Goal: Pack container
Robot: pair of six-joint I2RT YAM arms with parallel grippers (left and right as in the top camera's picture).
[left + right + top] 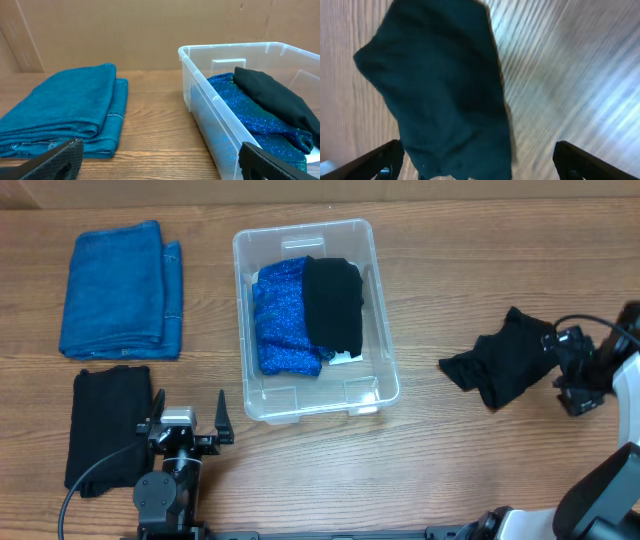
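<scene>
The clear plastic container [300, 405] stands mid-table and holds a folded sparkly blue cloth [282, 315] with a folded black cloth [333, 302] beside it. In the left wrist view the container [200, 107] is at the right. My left gripper [186, 423] is open and empty, just left of the container's near corner; it also shows in the left wrist view [160, 165]. A crumpled black cloth [500, 365] lies on the table at the right. My right gripper [558, 358] is open at its right edge. In the right wrist view the cloth [445, 90] reaches between the spread fingers [480, 165].
A folded blue towel [120, 290] lies at the far left and also shows in the left wrist view [65, 110]. A folded black cloth [105, 425] lies below it, beside my left arm. A brown wall runs along the back of the wooden table.
</scene>
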